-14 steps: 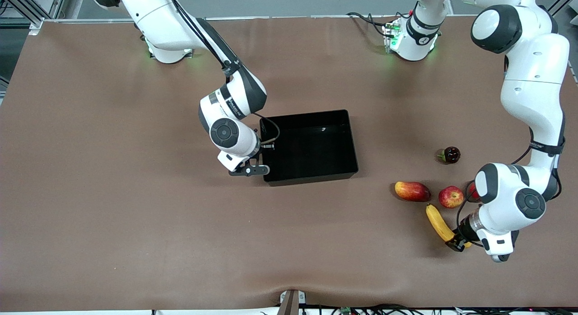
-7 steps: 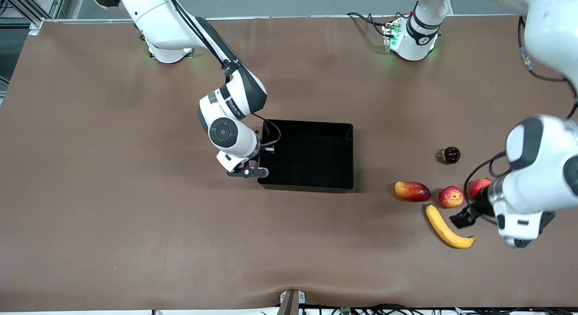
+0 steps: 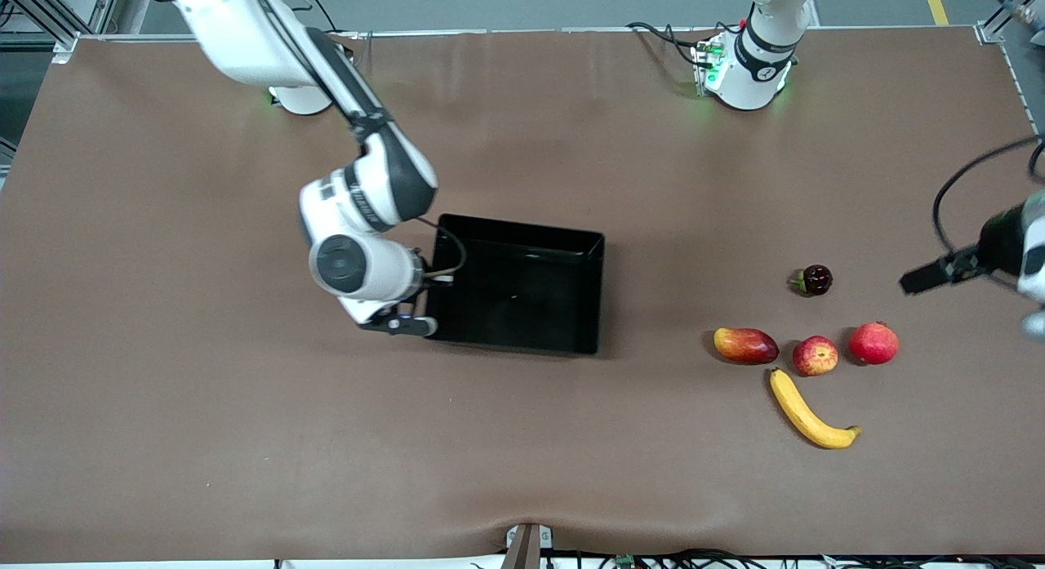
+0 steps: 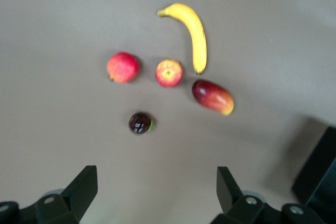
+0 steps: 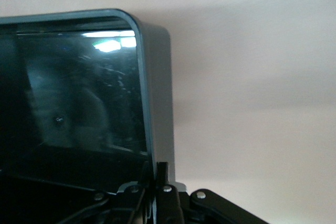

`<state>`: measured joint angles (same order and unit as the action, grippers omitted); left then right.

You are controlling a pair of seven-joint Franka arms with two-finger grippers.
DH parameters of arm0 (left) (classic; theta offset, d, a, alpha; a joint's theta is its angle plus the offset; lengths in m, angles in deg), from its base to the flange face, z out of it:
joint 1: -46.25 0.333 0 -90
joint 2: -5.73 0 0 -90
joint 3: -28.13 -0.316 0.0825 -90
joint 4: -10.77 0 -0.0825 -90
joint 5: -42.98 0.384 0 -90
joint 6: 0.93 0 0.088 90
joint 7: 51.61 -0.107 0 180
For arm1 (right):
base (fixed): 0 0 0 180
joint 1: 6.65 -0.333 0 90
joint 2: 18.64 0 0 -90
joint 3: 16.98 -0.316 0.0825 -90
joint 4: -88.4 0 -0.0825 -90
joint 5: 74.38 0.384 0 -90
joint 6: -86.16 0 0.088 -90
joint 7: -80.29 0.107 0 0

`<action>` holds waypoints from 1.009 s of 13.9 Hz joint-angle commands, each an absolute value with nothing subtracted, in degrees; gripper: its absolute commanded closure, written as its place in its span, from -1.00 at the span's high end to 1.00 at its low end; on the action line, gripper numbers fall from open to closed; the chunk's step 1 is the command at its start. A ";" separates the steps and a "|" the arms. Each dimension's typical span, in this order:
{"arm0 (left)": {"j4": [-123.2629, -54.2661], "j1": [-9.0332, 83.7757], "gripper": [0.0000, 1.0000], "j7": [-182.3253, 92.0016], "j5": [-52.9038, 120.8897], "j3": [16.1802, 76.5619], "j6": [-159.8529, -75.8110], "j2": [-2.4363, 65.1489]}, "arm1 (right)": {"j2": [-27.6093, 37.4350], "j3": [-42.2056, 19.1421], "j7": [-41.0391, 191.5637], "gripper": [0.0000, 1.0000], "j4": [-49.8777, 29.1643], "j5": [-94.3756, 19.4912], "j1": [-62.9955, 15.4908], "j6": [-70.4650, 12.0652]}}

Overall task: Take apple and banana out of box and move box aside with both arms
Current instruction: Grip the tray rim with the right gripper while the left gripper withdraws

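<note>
The right gripper (image 3: pixel 408 322) is clamped on the wall of the empty black box (image 3: pixel 522 287) at the side toward the right arm's end of the table. The left gripper (image 4: pixel 156 192), fingers spread wide and empty, hangs over bare table by the left arm's end.

Gripped at one wall only, the box could pivot or slip free as it is dragged. Its long axis runs between the arms' ends, slightly skewed.

The banana (image 3: pixel 804 410) and apple (image 3: pixel 815 356) lie on the table with a mango (image 3: pixel 745 345), a red round fruit (image 3: pixel 873 343) and a dark small fruit (image 3: pixel 815 279). The banana lies diagonal, dark tip toward the box.
</note>
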<state>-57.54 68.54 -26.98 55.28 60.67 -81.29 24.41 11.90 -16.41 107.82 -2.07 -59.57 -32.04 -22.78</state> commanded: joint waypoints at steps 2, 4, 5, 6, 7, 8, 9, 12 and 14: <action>-66.21 69.18 1.00 -31.65 53.97 60.74 -80.83 14.63 | 4.31 -17.16 100.10 -1.00 -10.01 -58.56 -24.26 -22.39; -69.02 69.27 1.00 -33.06 51.70 60.22 -81.00 11.03 | 2.46 -17.16 92.64 -1.00 -12.66 -58.56 -19.42 -21.69; -71.21 68.84 1.00 -34.98 50.73 59.17 -81.09 8.92 | 1.93 -17.07 89.47 -1.00 -13.98 -58.90 -16.88 -21.60; -73.49 66.48 1.00 -36.05 49.24 54.81 -81.52 6.46 | 1.93 -17.07 85.95 -1.00 -14.69 -59.17 -14.15 -21.60; -75.78 60.46 1.00 -36.23 47.92 48.59 -81.96 4.35 | 2.10 -17.07 81.74 -1.00 -15.22 -59.17 -11.08 -21.60; -77.80 55.00 1.00 -36.93 47.38 42.43 -82.32 2.41 | 2.36 -17.07 78.05 -1.00 -15.57 -59.26 -8.35 -21.51; -79.74 51.29 1.00 -37.63 47.29 38.89 -83.10 0.83 | 2.45 -16.98 75.05 -1.00 -15.83 -59.61 -6.06 -21.51; -83.96 47.83 1.00 -38.52 47.29 36.04 -84.07 -3.30 | 2.72 -17.07 68.98 -1.00 -16.28 -64.87 0.18 -21.68; -83.71 47.48 1.00 -38.69 47.12 36.04 -84.25 -3.32 | 4.73 -17.07 61.69 -1.00 -15.84 -68.12 6.06 -23.34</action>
<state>-80.85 48.18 -37.44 48.07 36.92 -82.49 -1.04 4.83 -15.58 67.43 -15.10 -66.26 0.75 -22.38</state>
